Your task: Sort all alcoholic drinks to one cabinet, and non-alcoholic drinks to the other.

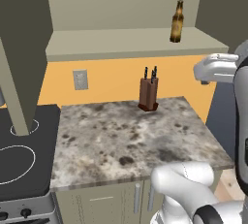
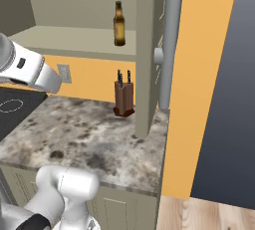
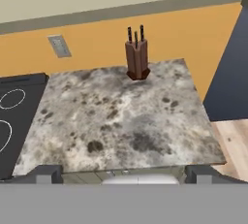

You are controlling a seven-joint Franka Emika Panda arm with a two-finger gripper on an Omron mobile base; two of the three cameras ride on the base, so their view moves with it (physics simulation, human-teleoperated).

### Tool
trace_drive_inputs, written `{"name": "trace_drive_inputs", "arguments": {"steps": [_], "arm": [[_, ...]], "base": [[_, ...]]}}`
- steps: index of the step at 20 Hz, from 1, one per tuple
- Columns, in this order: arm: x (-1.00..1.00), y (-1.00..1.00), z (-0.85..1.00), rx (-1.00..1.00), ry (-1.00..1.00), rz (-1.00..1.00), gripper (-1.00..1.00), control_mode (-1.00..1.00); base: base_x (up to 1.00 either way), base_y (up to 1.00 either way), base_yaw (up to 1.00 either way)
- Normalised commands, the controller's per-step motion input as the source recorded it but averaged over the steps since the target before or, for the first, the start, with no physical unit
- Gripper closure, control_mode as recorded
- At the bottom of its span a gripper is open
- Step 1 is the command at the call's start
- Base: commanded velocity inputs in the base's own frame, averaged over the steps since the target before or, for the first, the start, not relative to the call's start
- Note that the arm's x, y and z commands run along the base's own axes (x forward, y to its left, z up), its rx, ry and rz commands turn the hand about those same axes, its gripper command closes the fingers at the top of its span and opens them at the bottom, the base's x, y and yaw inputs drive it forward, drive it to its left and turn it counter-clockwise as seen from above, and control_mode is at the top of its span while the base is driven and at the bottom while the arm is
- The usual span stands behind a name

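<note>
Beer bottle (image 1: 177, 22) standing at shelf's right end | we are holding fingers (image 3: 46, 174) wide apart, empty, above counter (image 1: 121, 136) front edge | remaining drinks unseen, sorting unfinished

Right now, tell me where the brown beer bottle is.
The brown beer bottle stands upright on the open cabinet shelf, toward its right end, above the knife block on the counter.

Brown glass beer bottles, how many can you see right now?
1. The brown glass beer bottle stands upright on the open cabinet shelf, above the wooden knife block. Others may be hidden out of frame.
</note>
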Motion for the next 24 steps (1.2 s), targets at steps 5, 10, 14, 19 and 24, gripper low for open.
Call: {"name": "trace_drive_inputs", "arguments": {"steps": [5, 10, 14, 19, 24], "arm": [[-0.14, 0.0, -0.62, 0.06, 0.24, 0.0, -1.0, -1.0], [-0.28, 0.04, -0.65, -0.03, 0.07, 0.0, -1.0, -1.0], [-0.03, 0.02, -0.74, -0.08, 0.0, 0.0, -1.0, -1.0], [0.0, 0.0, -0.19, -0.01, 0.0, 0.0, -1.0, -1.0], [-0.04, 0.0, 0.0, 0.0, -0.02, 0.0, -1.0, 1.0]], "base": [[0.0, 0.0, 0.0], [0.0, 0.0, 0.0], [0.0, 0.0, 0.0], [0.0, 0.0, 0.0], [-0.56, 0.0, 0.0]]}}
